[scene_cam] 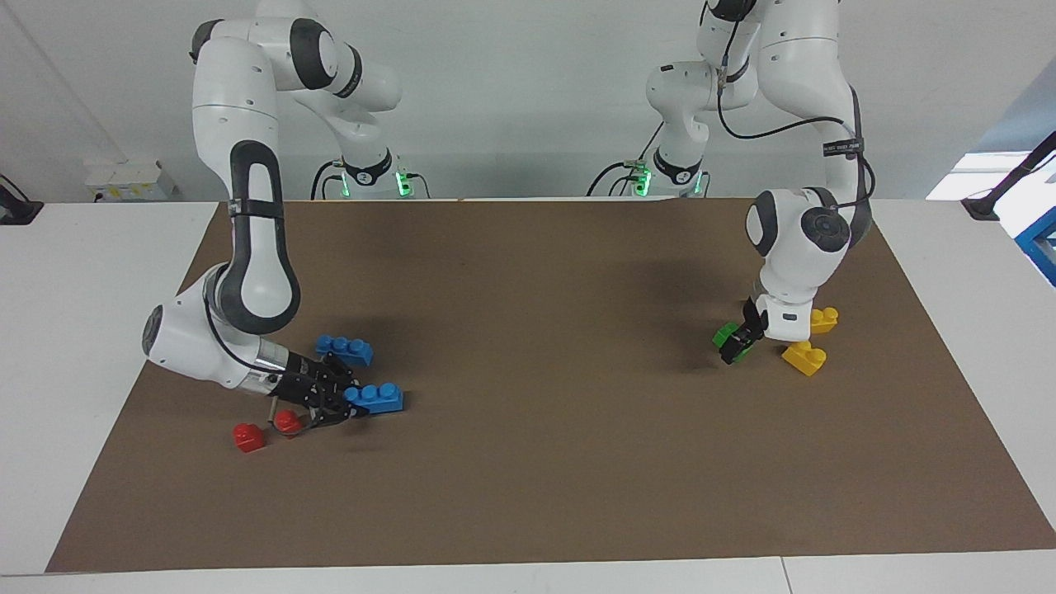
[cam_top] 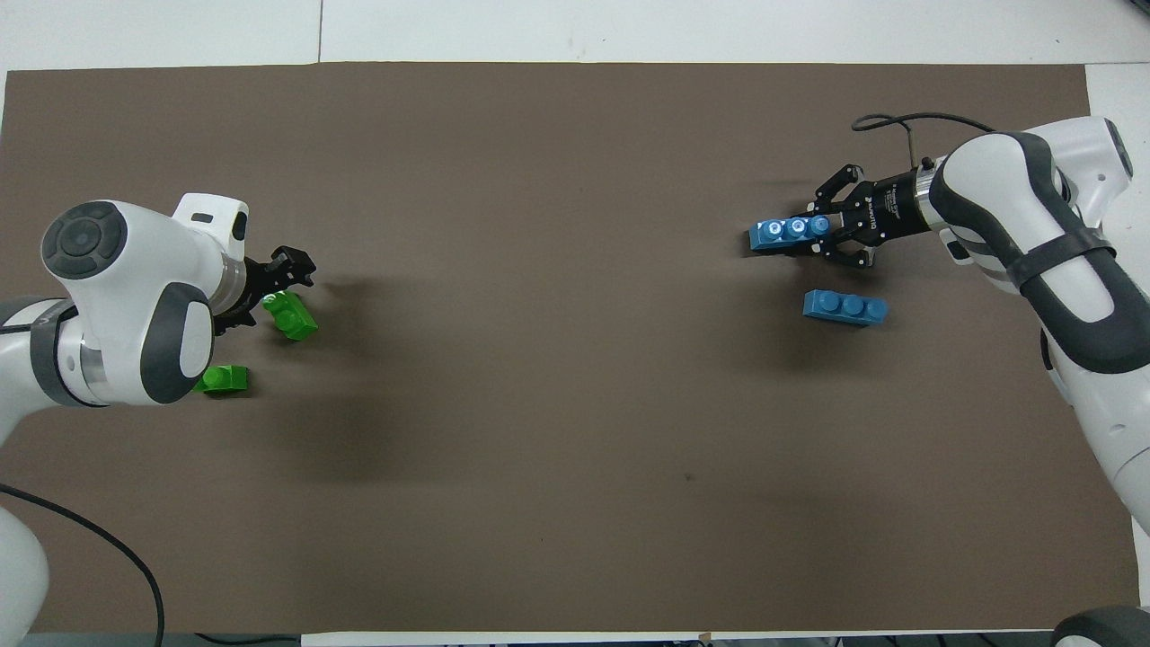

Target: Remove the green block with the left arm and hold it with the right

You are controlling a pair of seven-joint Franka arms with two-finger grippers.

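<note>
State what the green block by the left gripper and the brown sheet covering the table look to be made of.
Green block: likely moulded plastic, with saturated uniform colour, round studs and a slight sheen on its faces. It lies beside the open left gripper.
Brown sheet: probably paper or thin card, with a flat matte surface, no glare, and a straight cut edge against the white table.

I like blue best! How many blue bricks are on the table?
2. One blue brick is shut in the right gripper at the right arm's end of the table; the other blue brick lies on the brown mat nearer to the robots.
</note>
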